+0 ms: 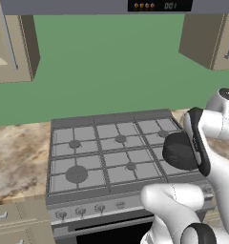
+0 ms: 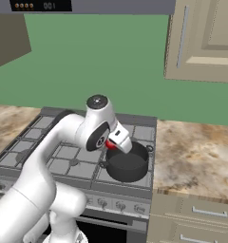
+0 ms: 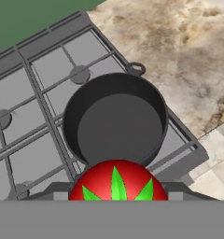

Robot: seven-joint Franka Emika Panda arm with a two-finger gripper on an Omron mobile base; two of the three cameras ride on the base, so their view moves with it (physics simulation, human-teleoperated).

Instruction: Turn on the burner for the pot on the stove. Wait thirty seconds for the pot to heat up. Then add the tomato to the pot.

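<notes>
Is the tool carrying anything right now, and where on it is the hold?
Yes: the tool holds the small round red tomato with a green stem top, apparently by its sides, above the wide dark metal pot. The contact points themselves are hidden.

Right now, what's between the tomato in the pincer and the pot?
Nothing: in the hand view the tomato, held in the pincer, hangs over the empty pot.

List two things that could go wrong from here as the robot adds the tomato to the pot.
1. The tomato is held above the pot's near rim rather than its middle, so an early release might bounce it onto the stove.
2. The pot sits by the stove's right edge, so a nudge from the gripper could shift it.
</notes>
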